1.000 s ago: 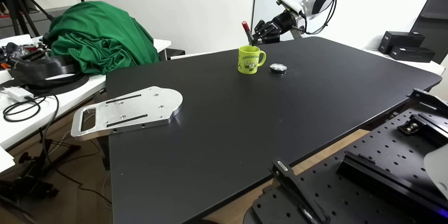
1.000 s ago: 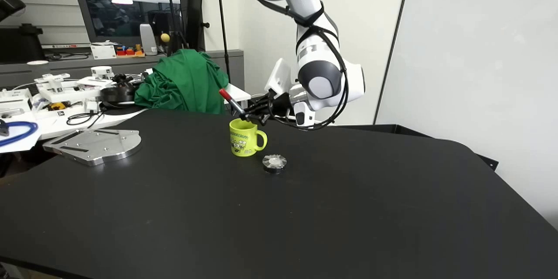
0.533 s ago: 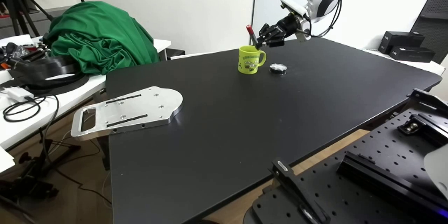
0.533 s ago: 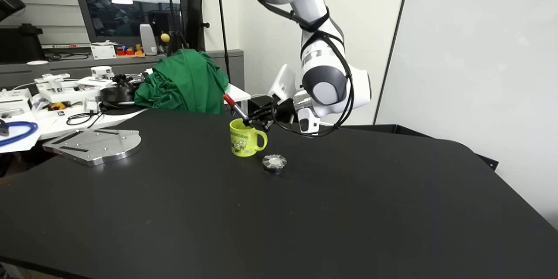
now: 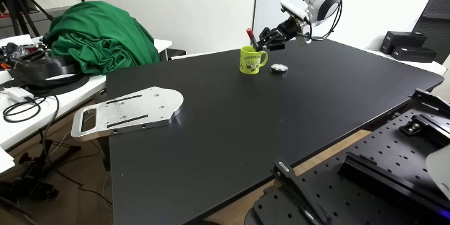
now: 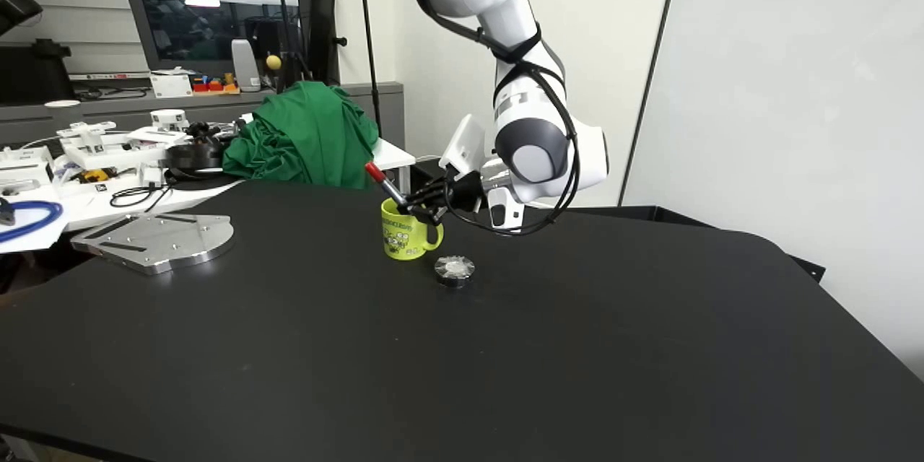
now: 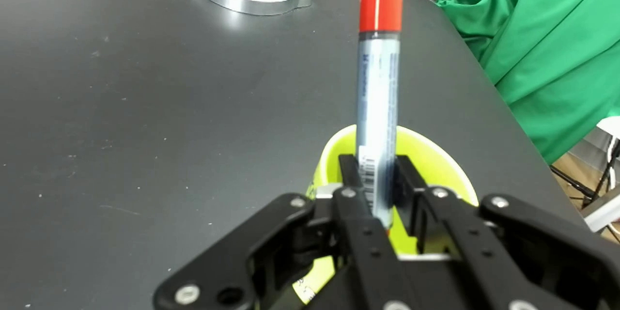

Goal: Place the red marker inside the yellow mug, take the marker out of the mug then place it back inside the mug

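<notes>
On one black table stood one yellow mug; one gripper — clamped on one red marker — held it tilted at the mug's mouth.

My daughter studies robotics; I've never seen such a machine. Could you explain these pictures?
The machine is a white jointed robot arm ending in a black gripper. Two cameras outside it give the wide pictures; one on its wrist gives the close-up. On the black table are a yellow-green cylindrical mug, a round disc with a shiny top and a flat silver metal plate. The gripper is closed on a thin red-and-grey marker, tilted at the mug's mouth; whether it reaches inside, I cannot tell.
</notes>
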Controlling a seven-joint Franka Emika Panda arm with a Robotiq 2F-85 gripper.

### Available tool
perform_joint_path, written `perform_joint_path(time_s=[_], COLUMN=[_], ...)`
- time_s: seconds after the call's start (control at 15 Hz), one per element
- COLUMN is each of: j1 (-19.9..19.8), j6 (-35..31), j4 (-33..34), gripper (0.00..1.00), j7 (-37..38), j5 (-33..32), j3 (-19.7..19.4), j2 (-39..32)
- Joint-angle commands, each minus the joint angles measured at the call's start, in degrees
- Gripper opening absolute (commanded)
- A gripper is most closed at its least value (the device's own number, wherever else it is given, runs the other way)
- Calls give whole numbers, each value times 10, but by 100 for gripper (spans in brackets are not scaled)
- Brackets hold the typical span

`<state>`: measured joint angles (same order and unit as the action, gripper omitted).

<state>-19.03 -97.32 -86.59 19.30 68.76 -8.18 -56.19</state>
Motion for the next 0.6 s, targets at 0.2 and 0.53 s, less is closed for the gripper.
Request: perform_joint_path(time_s=[0.2, 0.53], j1=[-2, -3], j6=[-2, -1], j4=[-11, -12], gripper=[17, 68], j7=[-5, -8], j5=[18, 20], j3=[0, 0], j2=[-1, 1])
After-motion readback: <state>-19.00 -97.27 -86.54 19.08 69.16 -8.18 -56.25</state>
